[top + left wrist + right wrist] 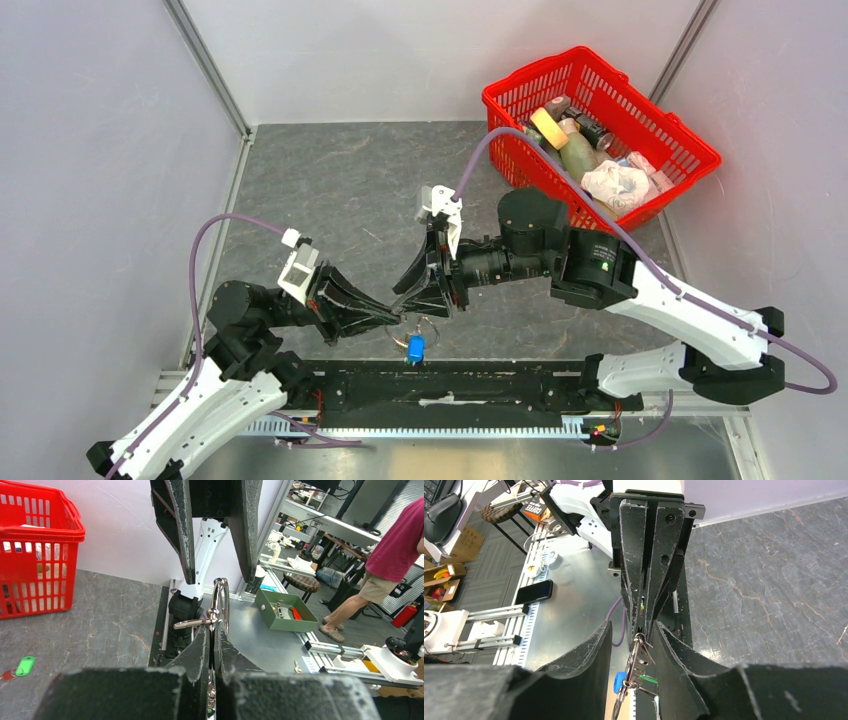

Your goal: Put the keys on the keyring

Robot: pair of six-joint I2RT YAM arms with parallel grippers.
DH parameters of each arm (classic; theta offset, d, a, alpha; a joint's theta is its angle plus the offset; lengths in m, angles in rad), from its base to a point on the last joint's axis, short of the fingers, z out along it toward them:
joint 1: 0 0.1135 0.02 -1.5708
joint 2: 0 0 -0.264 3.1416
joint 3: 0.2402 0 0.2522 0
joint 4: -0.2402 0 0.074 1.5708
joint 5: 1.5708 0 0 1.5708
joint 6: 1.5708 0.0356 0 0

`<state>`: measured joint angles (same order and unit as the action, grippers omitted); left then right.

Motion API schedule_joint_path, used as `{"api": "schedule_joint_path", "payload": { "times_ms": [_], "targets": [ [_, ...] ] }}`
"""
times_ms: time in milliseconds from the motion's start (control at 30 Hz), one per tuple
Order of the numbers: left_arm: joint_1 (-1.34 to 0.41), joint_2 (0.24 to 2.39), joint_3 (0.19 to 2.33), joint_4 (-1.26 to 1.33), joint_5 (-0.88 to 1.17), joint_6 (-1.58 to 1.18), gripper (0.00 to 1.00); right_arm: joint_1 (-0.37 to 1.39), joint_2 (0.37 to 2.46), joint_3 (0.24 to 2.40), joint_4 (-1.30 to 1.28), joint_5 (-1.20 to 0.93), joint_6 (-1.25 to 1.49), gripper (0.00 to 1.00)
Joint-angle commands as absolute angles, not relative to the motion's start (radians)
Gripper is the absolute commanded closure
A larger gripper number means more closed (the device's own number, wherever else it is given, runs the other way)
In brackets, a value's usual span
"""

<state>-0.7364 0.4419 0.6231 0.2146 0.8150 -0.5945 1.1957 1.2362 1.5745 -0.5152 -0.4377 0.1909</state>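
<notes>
My left gripper [398, 318] [214, 629] is shut on the edge of the silver keyring [426, 328] [220, 600], holding it above the table's near edge. A blue-headed key [415, 348] [619, 682] hangs from the ring, and the ring's rod-like clasp end sticks out sideways at the fingertips. My right gripper [428, 300] [633, 626] faces the left one and is open, its fingers on either side of the keyring [636, 655] with a gap on the left side. A green-headed key [25, 665] lies on the table apart from both grippers.
A red basket [497, 100] [40, 580] full of bottles and packets stands at the back right. The black mounting rail [500, 385] runs along the near edge under the grippers. White walls close the table on three sides.
</notes>
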Motion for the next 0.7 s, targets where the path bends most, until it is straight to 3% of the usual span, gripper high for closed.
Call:
{"api": "schedule_joint_path", "payload": {
  "times_ms": [0,500,667],
  "targets": [
    [-0.735,0.444,0.648,0.234,0.824,-0.580,0.98,1.196,1.249,1.626,-0.548,-0.422,0.184,0.56],
    [-0.735,0.468,0.706,0.222,0.780,-0.580,0.98,1.196,1.095,1.493,-0.530,-0.282,0.192,0.44],
    [-0.735,0.472,0.725,0.216,0.679,-0.592,0.98,1.195,1.020,1.434,-0.516,-0.252,0.217,0.42]
  ]
}}
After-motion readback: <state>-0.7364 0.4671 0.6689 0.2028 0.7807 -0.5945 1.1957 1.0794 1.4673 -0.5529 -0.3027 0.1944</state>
